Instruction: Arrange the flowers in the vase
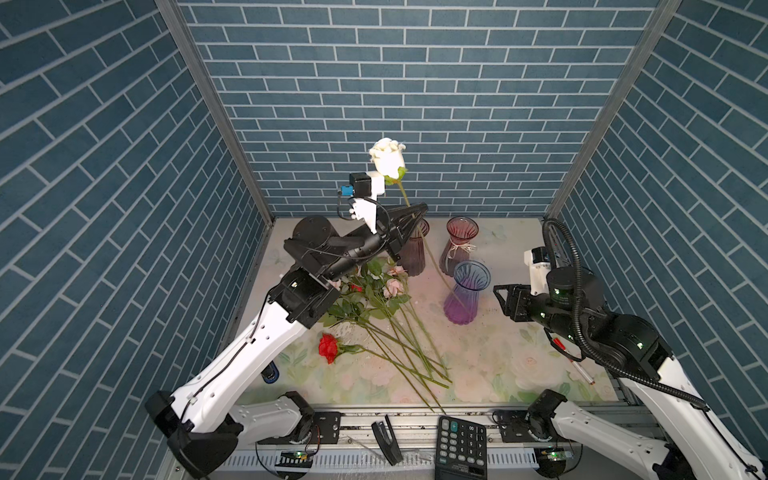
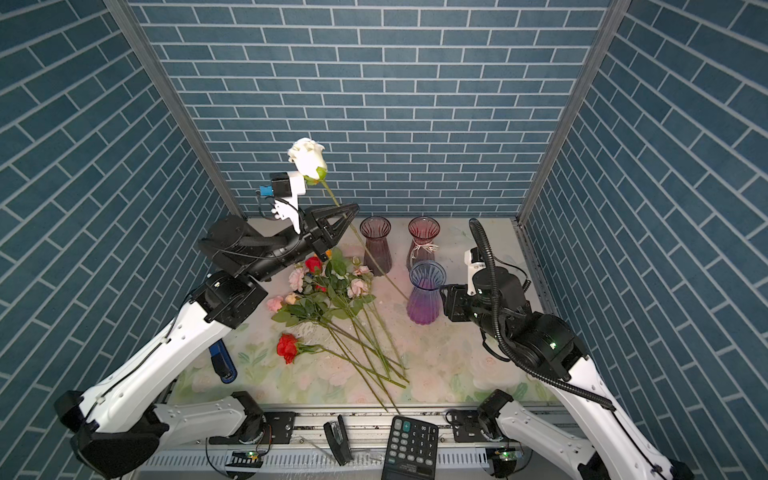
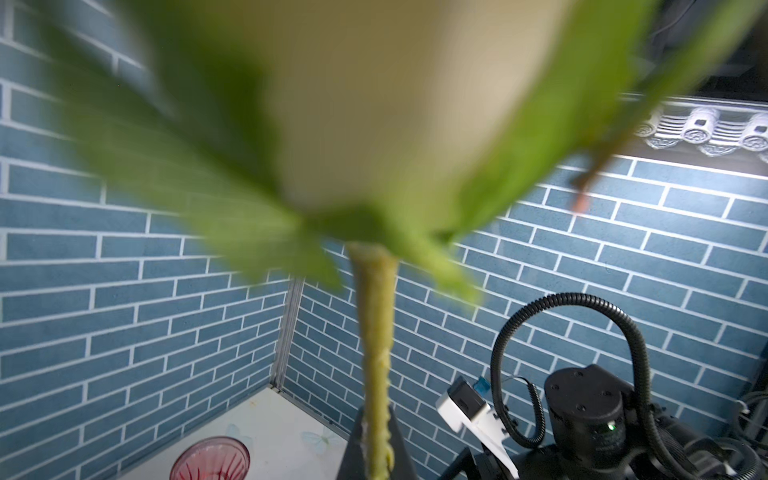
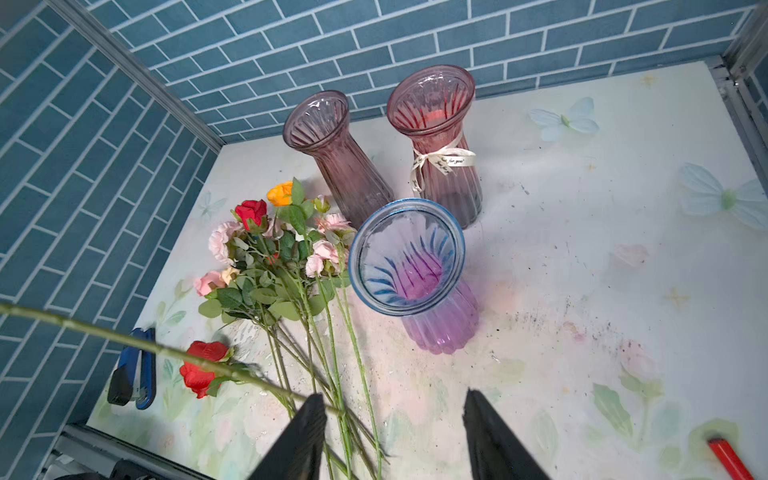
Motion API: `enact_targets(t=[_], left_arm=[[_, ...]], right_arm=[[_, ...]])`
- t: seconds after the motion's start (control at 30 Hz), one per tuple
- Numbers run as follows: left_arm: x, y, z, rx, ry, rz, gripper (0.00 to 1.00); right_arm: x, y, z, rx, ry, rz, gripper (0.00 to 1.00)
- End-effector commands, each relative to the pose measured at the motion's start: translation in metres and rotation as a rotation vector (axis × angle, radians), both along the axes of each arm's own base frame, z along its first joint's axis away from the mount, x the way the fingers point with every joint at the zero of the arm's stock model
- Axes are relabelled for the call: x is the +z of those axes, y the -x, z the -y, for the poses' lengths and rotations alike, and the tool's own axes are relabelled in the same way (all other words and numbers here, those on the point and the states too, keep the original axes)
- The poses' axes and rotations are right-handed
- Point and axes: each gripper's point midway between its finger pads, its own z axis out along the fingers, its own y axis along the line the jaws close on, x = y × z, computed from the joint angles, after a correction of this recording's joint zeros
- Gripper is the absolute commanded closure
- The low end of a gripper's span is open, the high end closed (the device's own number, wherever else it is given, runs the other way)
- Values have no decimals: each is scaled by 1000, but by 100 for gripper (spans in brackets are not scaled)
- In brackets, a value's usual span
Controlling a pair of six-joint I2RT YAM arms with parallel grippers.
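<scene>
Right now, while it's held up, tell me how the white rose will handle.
Probably light: the white rose is one bloom on a thin stem. Likely fairly stiff: below the left gripper the stem runs nearly straight. It may swivel, pinched at one point.

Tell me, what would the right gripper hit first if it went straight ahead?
Most likely the blue-and-purple vase: the open right gripper points at it. The white rose's stem ends just beside the gripper, so it might brush that first.
</scene>
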Motion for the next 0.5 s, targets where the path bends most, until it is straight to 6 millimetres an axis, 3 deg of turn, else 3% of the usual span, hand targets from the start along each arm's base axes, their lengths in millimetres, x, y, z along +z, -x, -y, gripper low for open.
enact_targets(t=[0.0, 0.2, 0.47], left_arm=[[39, 4, -1, 22, 35, 176, 100], [41, -15, 16, 29, 25, 214, 100], [4, -53, 53, 31, -61, 192, 100]], right_arm=[[-4, -10, 2, -37, 14, -6, 45], [13, -24, -11, -18, -47, 27, 45], [26, -15, -14, 64, -72, 10, 44]])
